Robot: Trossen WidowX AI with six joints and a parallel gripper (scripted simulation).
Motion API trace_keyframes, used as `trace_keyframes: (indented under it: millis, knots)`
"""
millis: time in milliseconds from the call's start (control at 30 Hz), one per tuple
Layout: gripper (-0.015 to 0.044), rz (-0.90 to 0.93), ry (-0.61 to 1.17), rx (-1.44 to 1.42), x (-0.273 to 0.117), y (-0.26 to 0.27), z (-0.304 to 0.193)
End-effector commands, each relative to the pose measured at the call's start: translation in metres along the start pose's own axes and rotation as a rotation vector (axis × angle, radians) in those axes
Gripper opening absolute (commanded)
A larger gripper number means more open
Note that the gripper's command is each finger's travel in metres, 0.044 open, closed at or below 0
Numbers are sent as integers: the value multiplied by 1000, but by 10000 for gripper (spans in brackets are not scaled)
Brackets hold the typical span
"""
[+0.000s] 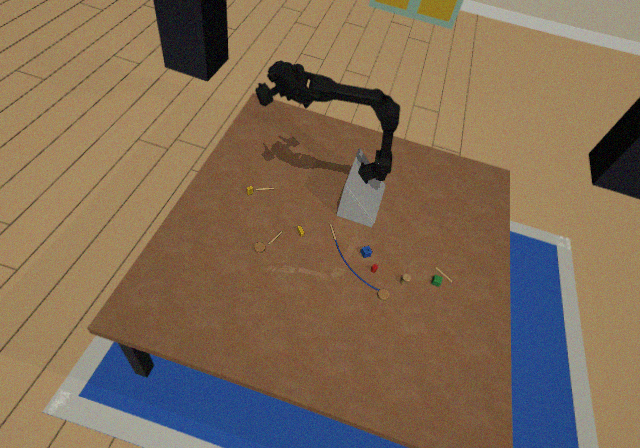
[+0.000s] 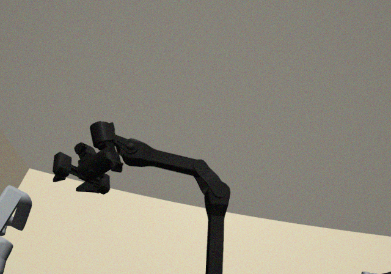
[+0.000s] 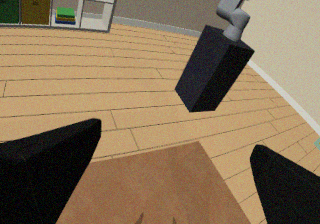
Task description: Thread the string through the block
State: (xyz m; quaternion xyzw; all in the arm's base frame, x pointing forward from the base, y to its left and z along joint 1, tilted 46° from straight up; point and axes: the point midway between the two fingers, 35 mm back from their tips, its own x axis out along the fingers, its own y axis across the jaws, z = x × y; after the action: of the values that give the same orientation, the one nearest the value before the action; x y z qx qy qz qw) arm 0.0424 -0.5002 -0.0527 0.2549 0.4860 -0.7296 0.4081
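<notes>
The stick (image 1: 333, 232) on the string lies on the table in front of the grey arm base. Its blue string (image 1: 354, 268) curves right to a round wooden button (image 1: 383, 294). The block is hard to make out; a small pale wood-coloured shape (image 1: 305, 272) lies right of the string. My gripper (image 1: 264, 94) (image 2: 71, 181) (image 3: 179, 140) is open and empty. It hangs high over the table's far left corner, far from the stick. The wrist view shows that corner and the floor beyond.
Loose sticks (image 1: 264, 189) (image 1: 275, 237) (image 1: 443, 274) lie about, with yellow cubes (image 1: 250, 190) (image 1: 300, 230), a blue piece (image 1: 366, 251), a red cube (image 1: 374, 268), a green cube (image 1: 437, 280) and one more button (image 1: 259, 247) (image 1: 406, 278). A dark pillar (image 1: 191, 19) (image 3: 212, 71) stands beyond the corner.
</notes>
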Motion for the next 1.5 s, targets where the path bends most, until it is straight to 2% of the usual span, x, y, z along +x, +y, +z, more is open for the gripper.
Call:
trace_keyframes:
  millis: [0,100,333,567,767,1100,1300,1467]
  knots:
    - [426,0,0,0,0,0,0]
    - [440,29,-1,-53,-8,9,-3]
    - [440,314,-49,-604,-94,92,-54]
    - [440,591,-161,-1172,-183,147,-133]
    - [440,826,-305,-1646,-253,166,-217]
    - [440,1255,-660,-2372,-348,136,-366]
    - [440,1580,-975,-2731,-386,82,-451]
    - [440,1898,-1294,-2913,-404,24,-507]
